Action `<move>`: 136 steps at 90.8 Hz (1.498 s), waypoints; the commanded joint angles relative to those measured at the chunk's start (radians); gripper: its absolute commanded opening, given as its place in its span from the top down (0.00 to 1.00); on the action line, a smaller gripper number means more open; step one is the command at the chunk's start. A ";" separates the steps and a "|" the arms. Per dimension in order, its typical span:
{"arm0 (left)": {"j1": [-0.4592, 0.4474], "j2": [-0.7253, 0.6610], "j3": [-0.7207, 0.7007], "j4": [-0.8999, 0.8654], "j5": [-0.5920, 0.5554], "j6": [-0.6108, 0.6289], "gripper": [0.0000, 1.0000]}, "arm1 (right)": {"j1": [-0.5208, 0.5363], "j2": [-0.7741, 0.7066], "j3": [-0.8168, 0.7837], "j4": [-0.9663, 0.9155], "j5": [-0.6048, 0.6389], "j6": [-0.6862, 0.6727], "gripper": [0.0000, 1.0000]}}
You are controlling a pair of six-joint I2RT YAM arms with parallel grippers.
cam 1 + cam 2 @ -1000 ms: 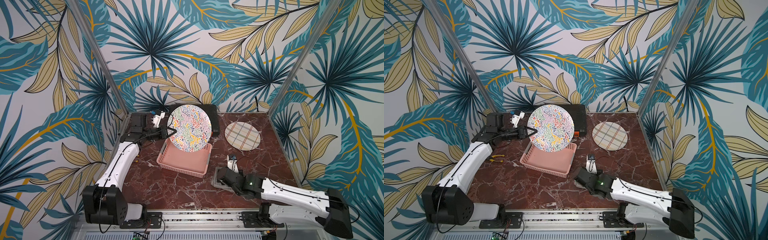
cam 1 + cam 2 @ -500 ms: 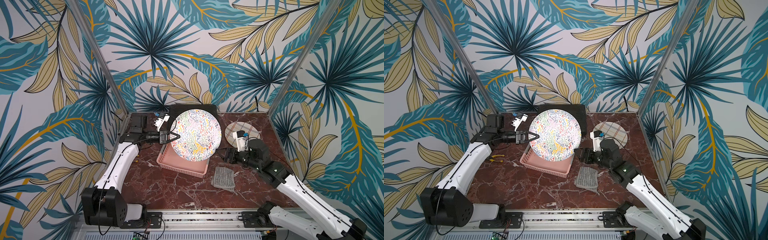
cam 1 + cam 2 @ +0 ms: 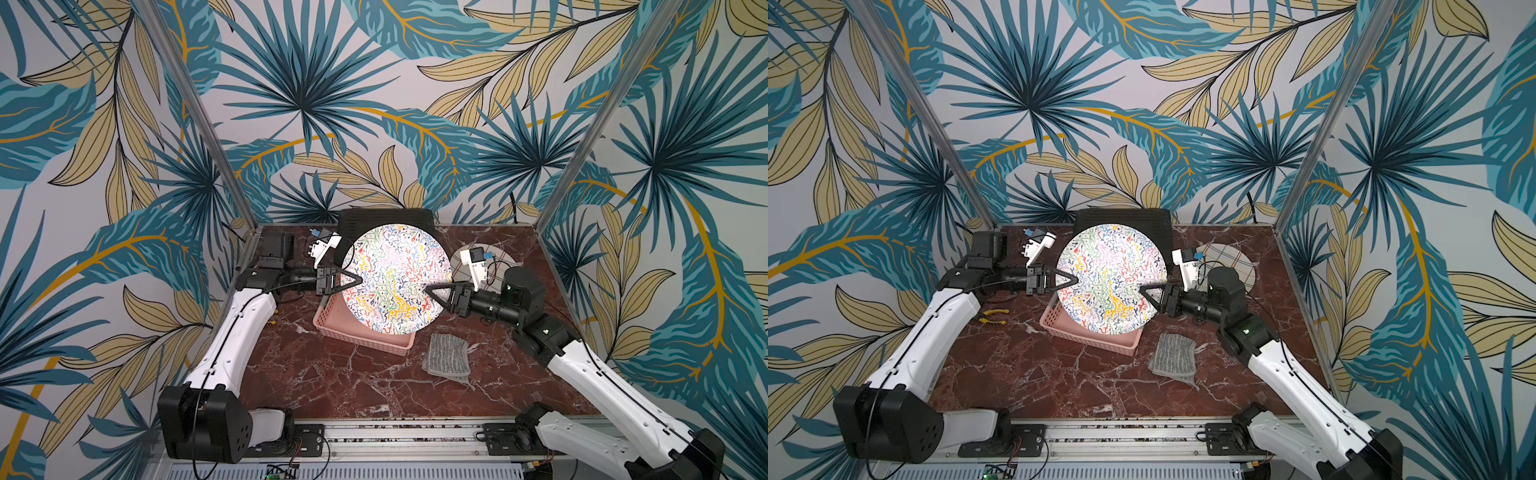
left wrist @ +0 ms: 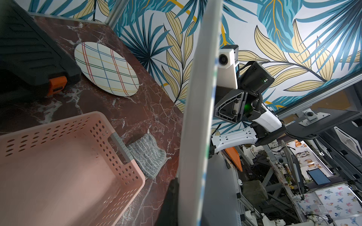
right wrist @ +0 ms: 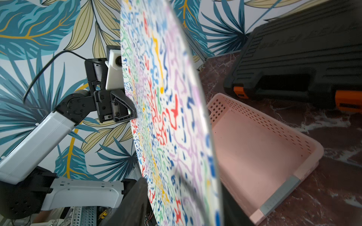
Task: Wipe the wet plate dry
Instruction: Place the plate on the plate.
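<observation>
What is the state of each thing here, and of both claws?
colourful plate: lifted off the table, steeply tilted
left claw: shut on its rim
right claw: astride the opposite rim, not yet clamped
cloth: on the table, unheld
pink basket: empty
checked plate: flat on table
black case: closed

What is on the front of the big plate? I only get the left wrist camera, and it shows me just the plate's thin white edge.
Observer: In both top views the big plate has a face full of colourful squiggles.
Child: Is the other arm grabbing it too?
Observer: The right pincer has its tips astride the plate's rim. It has not clamped yet.
Child: Is anything on the table hiding from me?
Observer: Yes. In a top view, yellow-handled pliers lie on the marble table beside the left arm.
</observation>
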State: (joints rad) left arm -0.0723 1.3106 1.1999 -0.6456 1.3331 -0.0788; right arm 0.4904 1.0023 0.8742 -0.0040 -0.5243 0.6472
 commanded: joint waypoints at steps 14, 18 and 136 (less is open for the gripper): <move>-0.029 -0.015 0.031 0.005 -0.010 0.007 0.99 | -0.009 0.011 -0.031 0.156 0.030 0.045 1.00; -0.029 -0.017 0.033 0.010 -0.035 0.001 0.90 | -0.010 0.007 -0.054 0.199 0.063 0.069 1.00; 0.123 -0.187 -0.231 -0.054 -0.875 0.312 0.00 | -0.677 0.534 -0.086 0.486 0.267 0.564 1.00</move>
State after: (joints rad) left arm 0.0418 1.1374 0.9943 -0.7368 0.4618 0.2371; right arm -0.1772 1.5131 0.7666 0.3454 -0.2321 1.2015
